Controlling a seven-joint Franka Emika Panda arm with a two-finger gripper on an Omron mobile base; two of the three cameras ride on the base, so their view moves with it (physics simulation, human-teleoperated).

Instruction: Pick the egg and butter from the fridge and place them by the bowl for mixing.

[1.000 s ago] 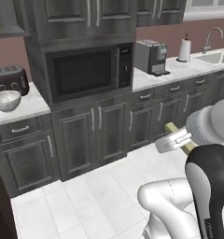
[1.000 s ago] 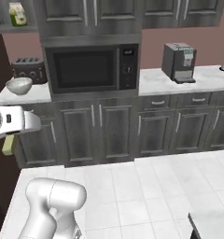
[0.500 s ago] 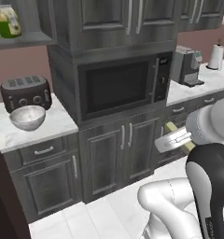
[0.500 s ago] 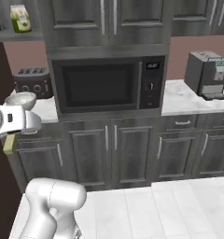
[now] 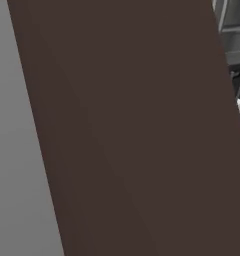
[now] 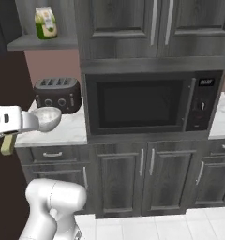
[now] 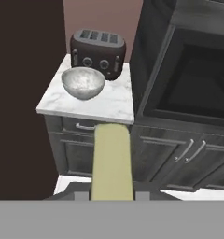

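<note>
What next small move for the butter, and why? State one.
Probably carry the butter forward and up over the marble counter, toward the free patch right of the bowl. The fingers are shut on the stick, which sits below the counter's edge in the hand view, with the bowl and toaster ahead, so it must clear that edge first.

A dark toaster [image 7: 97, 51] sits on the marble counter [image 7: 111, 106] beside a built-in microwave [image 6: 154, 103].
</note>
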